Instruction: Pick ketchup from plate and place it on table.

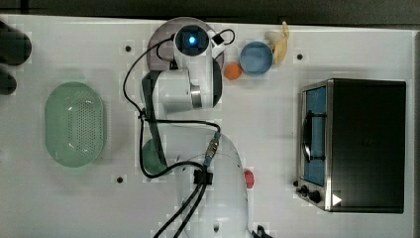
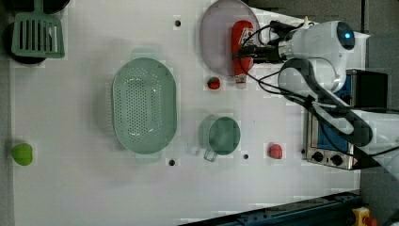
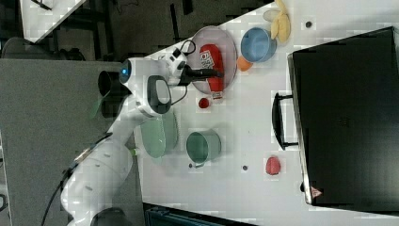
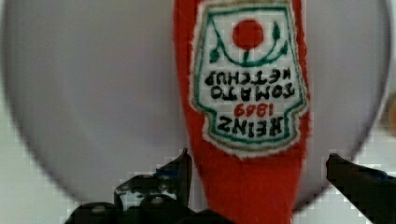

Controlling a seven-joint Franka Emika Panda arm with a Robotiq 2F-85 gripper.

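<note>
Fingers of the arm's gripper stand wide apart, one on each side of the ketchup, holding nothing. Seen from the wrist, the two dark tips flank the red bottle's narrowing part, with a gap showing between the bottle and at least one tip.

From the left view, the ketchup lies flat on the pale lilac plate, its white cap end reaching past the plate's rim toward the open counter. The gripper reaches over the bottle from the left view's right. The right view has the same bottle on the plate, with the dark gripper across it.

Around the plate, as the left view has it: a small red blob just beside the plate's lower edge, a green perforated basket toward the left view's left, a green cup below, and another red blob near a toaster oven. In the top view, an orange ball and a blue bowl sit near the plate.
</note>
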